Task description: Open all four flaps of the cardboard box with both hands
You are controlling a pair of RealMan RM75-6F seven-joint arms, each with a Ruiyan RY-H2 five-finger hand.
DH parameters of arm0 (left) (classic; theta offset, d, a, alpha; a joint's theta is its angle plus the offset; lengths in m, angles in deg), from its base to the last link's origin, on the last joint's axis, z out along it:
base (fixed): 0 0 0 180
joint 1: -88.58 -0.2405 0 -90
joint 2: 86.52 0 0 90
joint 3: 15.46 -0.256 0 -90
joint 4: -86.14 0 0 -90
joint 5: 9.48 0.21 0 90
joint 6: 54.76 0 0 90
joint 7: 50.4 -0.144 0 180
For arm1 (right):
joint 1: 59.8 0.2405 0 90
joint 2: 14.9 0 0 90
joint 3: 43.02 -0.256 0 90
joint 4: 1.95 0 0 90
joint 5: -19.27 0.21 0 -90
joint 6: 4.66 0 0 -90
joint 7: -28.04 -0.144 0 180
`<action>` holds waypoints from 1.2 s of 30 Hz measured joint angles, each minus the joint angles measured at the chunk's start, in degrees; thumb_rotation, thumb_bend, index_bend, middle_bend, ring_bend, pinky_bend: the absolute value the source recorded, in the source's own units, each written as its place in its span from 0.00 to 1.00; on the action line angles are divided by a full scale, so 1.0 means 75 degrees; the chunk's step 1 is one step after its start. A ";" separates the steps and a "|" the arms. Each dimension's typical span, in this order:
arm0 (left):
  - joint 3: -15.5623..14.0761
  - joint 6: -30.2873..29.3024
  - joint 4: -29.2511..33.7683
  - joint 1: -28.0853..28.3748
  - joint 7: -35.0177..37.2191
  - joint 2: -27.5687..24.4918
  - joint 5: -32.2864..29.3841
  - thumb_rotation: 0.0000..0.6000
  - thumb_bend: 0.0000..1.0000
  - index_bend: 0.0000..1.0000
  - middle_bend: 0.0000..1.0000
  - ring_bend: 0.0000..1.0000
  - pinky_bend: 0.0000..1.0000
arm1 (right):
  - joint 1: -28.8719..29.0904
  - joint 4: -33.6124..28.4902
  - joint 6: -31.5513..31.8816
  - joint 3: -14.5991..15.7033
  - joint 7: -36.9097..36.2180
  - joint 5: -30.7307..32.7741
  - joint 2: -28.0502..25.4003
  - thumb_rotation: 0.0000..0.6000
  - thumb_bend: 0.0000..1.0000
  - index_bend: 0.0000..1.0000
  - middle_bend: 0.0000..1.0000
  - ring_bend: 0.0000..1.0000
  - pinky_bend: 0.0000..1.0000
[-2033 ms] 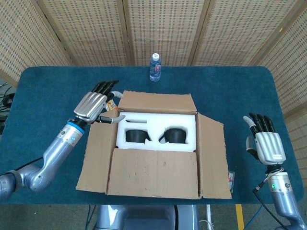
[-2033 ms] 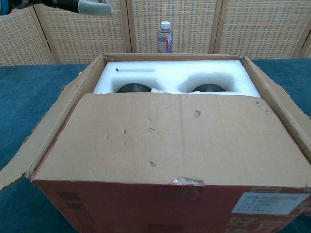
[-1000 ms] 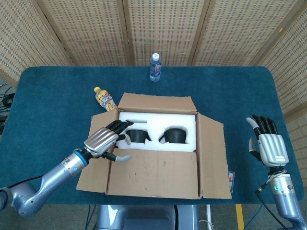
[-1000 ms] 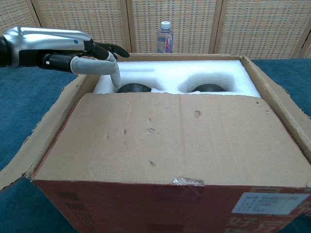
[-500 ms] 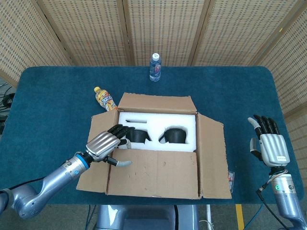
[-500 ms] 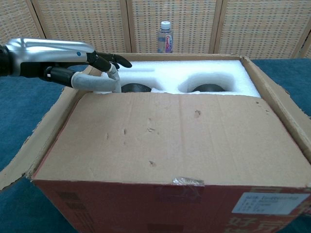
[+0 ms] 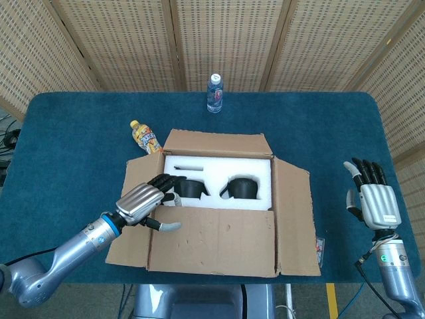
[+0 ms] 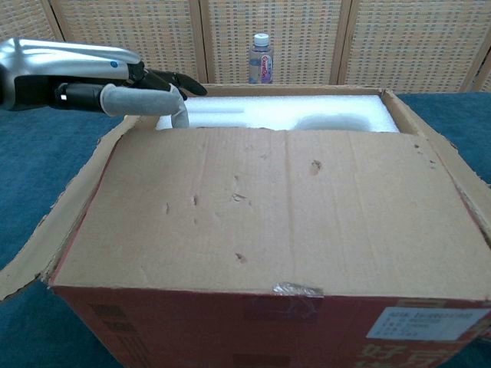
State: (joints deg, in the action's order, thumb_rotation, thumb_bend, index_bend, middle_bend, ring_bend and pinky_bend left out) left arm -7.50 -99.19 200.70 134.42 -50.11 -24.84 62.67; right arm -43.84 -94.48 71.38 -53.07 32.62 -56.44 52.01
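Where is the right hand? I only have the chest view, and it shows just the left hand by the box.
Observer: The right hand is raised off the box's right side, beyond the right flap, fingers spread, holding nothing.
Operator: Anything behind the left hand?
Observer: Yes, a small orange bottle lies on the table beyond the box's far-left corner.
Operator: What's the left hand touching?
Observer: The left hand is at the near flap's left end, fingertips over the white foam.
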 measured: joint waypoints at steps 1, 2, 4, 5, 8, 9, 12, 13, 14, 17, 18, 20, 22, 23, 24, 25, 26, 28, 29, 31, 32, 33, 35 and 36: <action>0.0016 0.0014 0.0035 -0.0012 0.0142 -0.0059 0.0051 0.16 0.18 0.40 0.00 0.00 0.00 | 0.0002 -0.0003 0.0000 0.0000 0.0005 -0.0001 0.0002 1.00 0.72 0.12 0.08 0.00 0.01; 0.0038 0.0027 0.0083 -0.0033 0.0333 -0.0138 0.0124 0.16 0.17 0.40 0.00 0.00 0.00 | 0.0005 -0.0001 -0.0009 0.0001 0.0008 0.0000 0.0006 1.00 0.72 0.12 0.08 0.00 0.01; 0.0076 0.0031 0.0159 -0.0069 0.0627 -0.0253 0.0240 0.16 0.17 0.40 0.00 0.00 0.00 | 0.0017 0.0004 -0.0030 0.0002 0.0022 0.0004 0.0013 1.00 0.72 0.12 0.08 0.00 0.01; 0.0094 0.0033 0.0195 -0.0088 0.0788 -0.0311 0.0309 0.16 0.17 0.40 0.00 0.00 0.00 | 0.0028 0.0013 -0.0047 -0.0002 0.0029 0.0013 0.0022 1.00 0.72 0.12 0.08 0.00 0.01; 0.0165 0.0045 0.0322 -0.0148 0.1488 -0.0529 0.0599 0.16 0.17 0.40 0.00 0.00 0.00 | 0.0065 0.0057 -0.0084 -0.0018 0.0053 0.0039 0.0081 1.00 0.72 0.12 0.08 0.00 0.01; 0.0183 0.0055 0.0354 -0.0161 0.1707 -0.0590 0.0689 0.16 0.18 0.40 0.00 0.00 0.00 | 0.0064 0.0055 -0.0078 -0.0019 0.0056 0.0035 0.0082 1.00 0.72 0.12 0.08 0.00 0.01; 0.0233 0.0087 0.0450 -0.0194 0.2540 -0.0796 0.1043 0.16 0.18 0.40 0.00 0.00 0.00 | 0.0068 0.0007 -0.0079 -0.0017 0.0089 0.0030 0.0059 1.00 0.72 0.12 0.08 0.00 0.01; 0.0245 0.0094 0.0475 -0.0202 0.2814 -0.0858 0.1163 0.16 0.18 0.40 0.00 0.00 0.00 | 0.0073 -0.0009 -0.0092 -0.0016 0.0102 0.0032 0.0053 1.00 0.72 0.12 0.08 0.00 0.01; 0.0256 0.0101 0.0507 -0.0211 0.3187 -0.0940 0.1329 0.16 0.18 0.40 0.00 0.00 0.00 | 0.0080 -0.0024 -0.0104 -0.0017 0.0124 0.0036 0.0050 1.00 0.72 0.12 0.08 0.00 0.01; 0.0263 0.0110 0.0575 -0.0220 0.4052 -0.1122 0.1721 0.16 0.18 0.40 0.01 0.00 0.00 | 0.0095 -0.0052 -0.0112 -0.0025 0.0167 0.0045 0.0046 1.00 0.72 0.12 0.08 0.00 0.01; 0.0252 0.0111 0.0599 -0.0217 0.4463 -0.1204 0.1911 0.16 0.18 0.40 0.01 0.00 0.00 | 0.0098 -0.0058 -0.0112 -0.0026 0.0171 0.0045 0.0046 1.00 0.72 0.12 0.08 0.00 0.01; 0.0211 0.0098 0.0624 -0.0197 0.5246 -0.1347 0.2286 0.17 0.18 0.40 0.01 0.00 0.00 | 0.0110 -0.0080 -0.0118 -0.0029 0.0219 0.0050 0.0049 1.00 0.72 0.12 0.08 0.00 0.01; 0.0153 0.0061 0.0627 -0.0169 0.5959 -0.1465 0.2644 0.16 0.19 0.40 0.01 0.00 0.00 | 0.0122 -0.0096 -0.0128 -0.0032 0.0250 0.0058 0.0055 1.00 0.72 0.12 0.08 0.00 0.01; 0.0099 0.0019 0.0616 -0.0143 0.6445 -0.1537 0.2904 0.16 0.19 0.40 0.01 0.00 0.00 | 0.0129 -0.0105 -0.0134 -0.0033 0.0268 0.0064 0.0059 1.00 0.72 0.12 0.08 0.00 0.01; 0.0052 -0.0022 0.0603 -0.0120 0.6812 -0.1589 0.3106 0.16 0.20 0.40 0.01 0.00 0.00 | 0.0131 -0.0114 -0.0135 -0.0031 0.0280 0.0065 0.0061 1.00 0.72 0.12 0.08 0.00 0.01; -0.0003 -0.0072 0.0586 -0.0095 0.7177 -0.1638 0.3313 0.16 0.20 0.40 0.01 0.00 0.00 | 0.0132 -0.0122 -0.0135 -0.0028 0.0292 0.0062 0.0063 1.00 0.72 0.12 0.08 0.00 0.01; -0.0086 -0.0150 0.0558 -0.0055 0.7658 -0.1698 0.3596 0.16 0.20 0.40 0.01 0.00 0.00 | 0.0136 -0.0131 -0.0136 -0.0027 0.0307 0.0061 0.0064 1.00 0.72 0.12 0.08 0.00 0.01; -0.0243 -0.0295 0.0498 0.0017 0.8378 -0.1780 0.4039 0.16 0.20 0.40 0.01 0.00 0.00 | 0.0144 -0.0149 -0.0139 -0.0031 0.0337 0.0067 0.0064 1.00 0.72 0.12 0.08 0.00 0.01; -0.0373 -0.0426 0.0436 0.0075 0.8872 -0.1833 0.4361 0.16 0.20 0.40 0.01 0.00 0.00 | 0.0151 -0.0165 -0.0142 -0.0035 0.0360 0.0073 0.0062 1.00 0.72 0.12 0.08 0.00 0.01; -0.0597 -0.0686 0.0303 0.0180 0.9637 -0.1909 0.4888 0.16 0.20 0.40 0.01 0.00 0.00 | 0.0152 -0.0196 -0.0135 -0.0036 0.0386 0.0075 0.0054 1.00 0.72 0.12 0.08 0.00 0.01; -0.0721 -0.0845 0.0220 0.0239 1.0022 -0.1947 0.5168 0.16 0.20 0.40 0.01 0.00 0.00 | 0.0150 -0.0220 -0.0129 -0.0035 0.0400 0.0074 0.0046 1.00 0.72 0.12 0.08 0.00 0.01; -0.0899 -0.1092 0.0090 0.0321 1.0519 -0.1998 0.5558 0.16 0.20 0.40 0.01 0.00 0.00 | 0.0147 -0.0226 -0.0126 -0.0027 0.0412 0.0075 0.0050 1.00 0.72 0.12 0.08 0.00 0.01; -0.1260 -0.1627 -0.0161 0.0450 1.1302 -0.2086 0.6252 0.16 0.20 0.40 0.01 0.00 0.00 | 0.0158 -0.0244 -0.0126 -0.0039 0.0449 0.0091 0.0052 1.00 0.72 0.12 0.08 0.00 0.01; -0.1435 -0.1883 -0.0271 0.0502 1.1607 -0.2123 0.6544 0.16 0.20 0.40 0.01 0.00 0.00 | 0.0165 -0.0258 -0.0129 -0.0048 0.0465 0.0102 0.0050 1.00 0.72 0.12 0.08 0.00 0.01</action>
State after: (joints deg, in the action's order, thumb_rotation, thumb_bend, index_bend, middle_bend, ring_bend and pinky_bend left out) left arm -18.26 -113.31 198.66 138.19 36.94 -40.76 111.76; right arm -42.60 -96.42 70.41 -53.43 36.11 -55.67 52.38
